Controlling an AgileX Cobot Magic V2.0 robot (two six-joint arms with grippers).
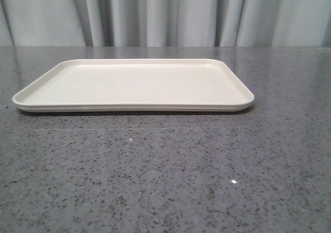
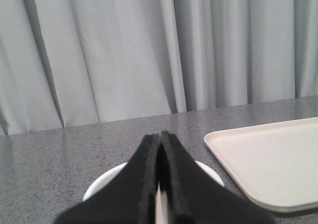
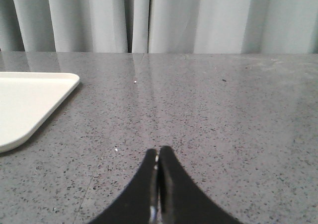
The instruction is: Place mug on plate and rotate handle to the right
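Left gripper (image 2: 160, 139): jaws pressed together, nothing held. White mug (image 2: 102, 184) rim seen just behind and below it, on grey speckled tabletop (image 1: 165, 181), beside plate (image 1: 134, 86), not on it. Handle hidden. Plate lies flat mid-tabletop. Right gripper (image 3: 159, 154): jaws pressed together, over bare tabletop, right of plate.

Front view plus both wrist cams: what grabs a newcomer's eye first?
The large cream-white rectangular plate with rounded corners dominates, lying bare in the middle of the speckled grey stone table before pale curtains. In the left wrist view, the black left gripper, jaws together, hides most of a white round rim, possibly the mug, beside the plate. The right gripper is also shut, over bare table.
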